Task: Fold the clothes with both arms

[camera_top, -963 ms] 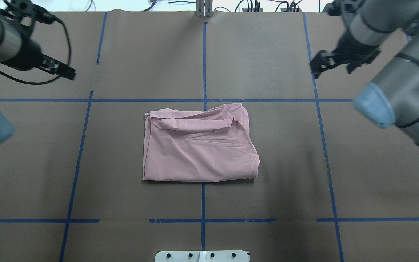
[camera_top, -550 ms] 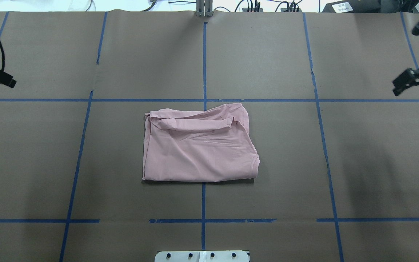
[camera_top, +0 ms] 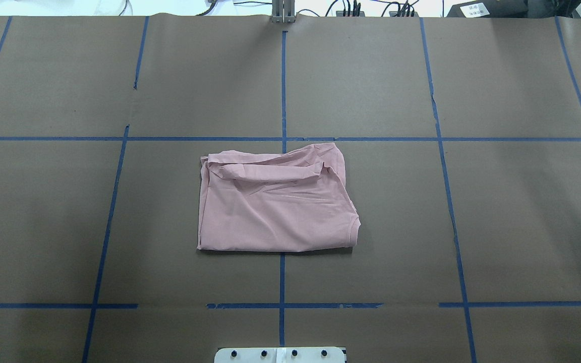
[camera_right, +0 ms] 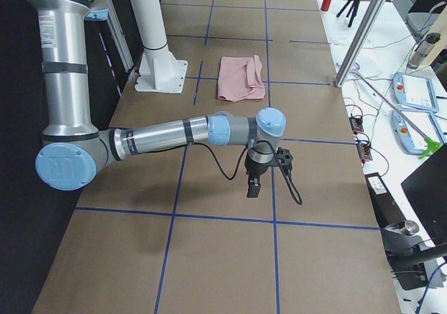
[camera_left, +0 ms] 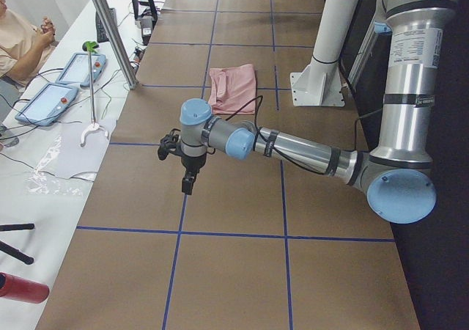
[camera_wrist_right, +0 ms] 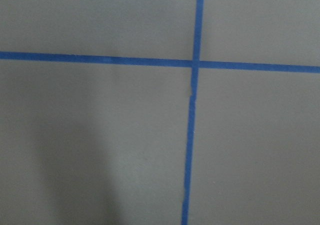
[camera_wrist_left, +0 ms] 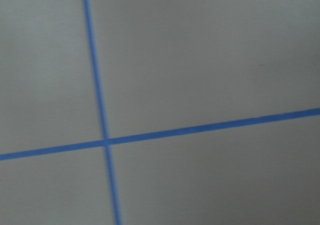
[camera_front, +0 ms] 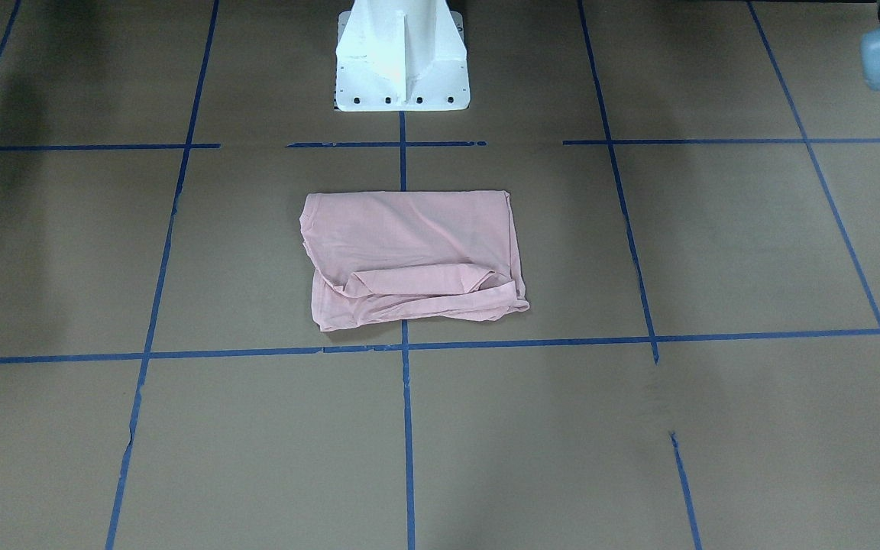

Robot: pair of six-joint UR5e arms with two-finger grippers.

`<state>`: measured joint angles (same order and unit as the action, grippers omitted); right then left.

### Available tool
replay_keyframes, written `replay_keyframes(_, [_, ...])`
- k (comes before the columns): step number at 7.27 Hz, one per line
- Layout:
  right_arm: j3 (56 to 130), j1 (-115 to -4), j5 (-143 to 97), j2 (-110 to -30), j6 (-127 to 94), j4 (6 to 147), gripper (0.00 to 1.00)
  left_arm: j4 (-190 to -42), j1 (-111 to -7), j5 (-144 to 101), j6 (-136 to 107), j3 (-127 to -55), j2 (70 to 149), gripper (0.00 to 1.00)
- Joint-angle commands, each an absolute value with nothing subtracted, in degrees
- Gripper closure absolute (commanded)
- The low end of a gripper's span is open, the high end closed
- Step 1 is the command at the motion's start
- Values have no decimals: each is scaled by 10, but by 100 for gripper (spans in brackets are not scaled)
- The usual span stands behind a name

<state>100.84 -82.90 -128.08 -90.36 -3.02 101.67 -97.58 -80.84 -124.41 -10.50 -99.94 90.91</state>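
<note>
Folded T-shirt (camera_top: pixel 275 206); L tool (camera_left: pixel 188 185), R tool (camera_right: pixel 252 188) well off its edges, can't tell width.

— Where do we stand around the pedestal (camera_front: pixel 402 57)?
— Behind it looking down, across facing it, and at both table (camera_top: pixel 371 85) ends; all four share it.
— Our wrists?
— Close above the table, facing down.

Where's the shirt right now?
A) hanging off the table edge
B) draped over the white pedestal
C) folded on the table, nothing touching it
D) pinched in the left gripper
C: the pink T-shirt lies folded on the table, while the left gripper and right gripper hang far out to either side.
</note>
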Motion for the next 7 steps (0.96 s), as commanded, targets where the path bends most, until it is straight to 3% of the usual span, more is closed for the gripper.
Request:
replay_keyframes(1, [1007, -882, -1288, -949, 26, 1016, 0, -976, -927, -1311, 17, -916, 904, 0])
replay_keyframes(7, [1007, -882, -1286, -954, 19, 1016, 0, -932, -931, -1345, 27, -931, 873, 0])
